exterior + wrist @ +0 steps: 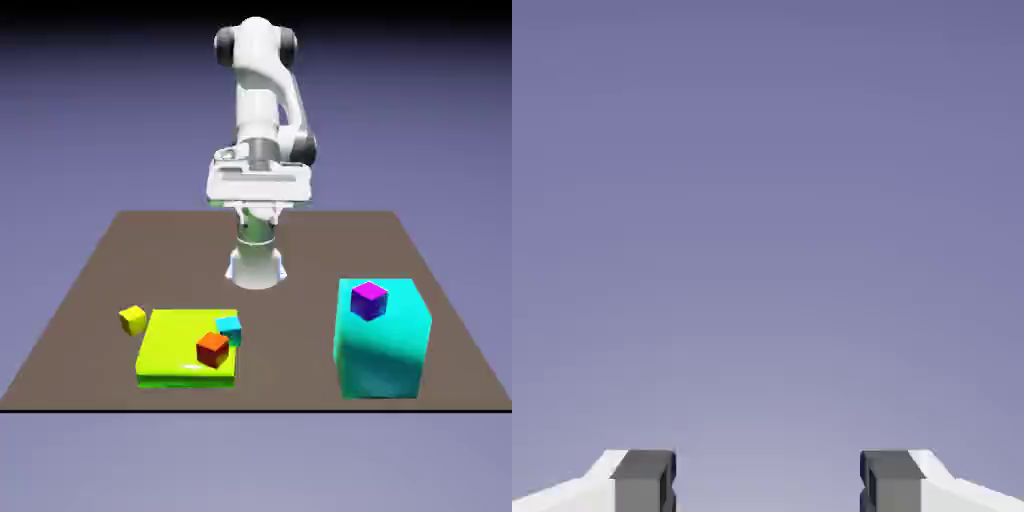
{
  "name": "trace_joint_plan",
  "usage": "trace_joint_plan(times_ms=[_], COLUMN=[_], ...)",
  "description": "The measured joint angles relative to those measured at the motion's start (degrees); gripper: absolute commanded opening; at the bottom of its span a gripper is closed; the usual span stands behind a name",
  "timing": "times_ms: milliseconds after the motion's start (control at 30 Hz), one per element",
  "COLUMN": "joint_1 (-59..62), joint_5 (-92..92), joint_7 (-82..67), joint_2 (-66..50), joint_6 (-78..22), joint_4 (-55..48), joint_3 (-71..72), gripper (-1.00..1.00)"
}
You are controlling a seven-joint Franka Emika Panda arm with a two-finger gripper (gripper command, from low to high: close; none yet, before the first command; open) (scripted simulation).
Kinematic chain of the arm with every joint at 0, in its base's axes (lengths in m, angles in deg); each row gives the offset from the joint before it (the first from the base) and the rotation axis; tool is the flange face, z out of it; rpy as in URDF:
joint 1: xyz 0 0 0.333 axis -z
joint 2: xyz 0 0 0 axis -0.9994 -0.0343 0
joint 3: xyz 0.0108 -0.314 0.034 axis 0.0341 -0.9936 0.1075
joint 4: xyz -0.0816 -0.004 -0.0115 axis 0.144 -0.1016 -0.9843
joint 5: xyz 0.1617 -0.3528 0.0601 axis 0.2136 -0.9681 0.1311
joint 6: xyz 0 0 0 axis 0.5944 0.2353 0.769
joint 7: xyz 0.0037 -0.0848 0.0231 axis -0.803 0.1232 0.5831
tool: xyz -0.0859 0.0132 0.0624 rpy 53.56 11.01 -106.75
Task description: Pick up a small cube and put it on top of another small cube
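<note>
Fingers (768, 482) wide, empty; yellow cube (132, 319) beside lime slab (175, 345) bearing red cube (212, 349).

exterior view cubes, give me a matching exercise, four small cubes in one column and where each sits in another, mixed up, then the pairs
Things:
1. yellow cube
2. red cube
3. cyan cube
4. purple cube

Places:
A. on top of the big cyan block
B. on the table, just off the lime slab's far left corner in the exterior view
C. on the lime slab, at its near right
D. at the lime slab's far right corner, just behind the red cube

Pairs: 1-B, 2-C, 3-D, 4-A
</note>
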Motion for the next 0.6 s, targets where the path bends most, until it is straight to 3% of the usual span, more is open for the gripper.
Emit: trace_joint_plan(times_ms=[600], joint_1=[7.23], joint_5=[10.34], joint_7=[-7.75], joint_2=[-37.37], joint_6=[-38.45], joint_4=[-24.07], joint_3=[-21.07], gripper=[0.0])
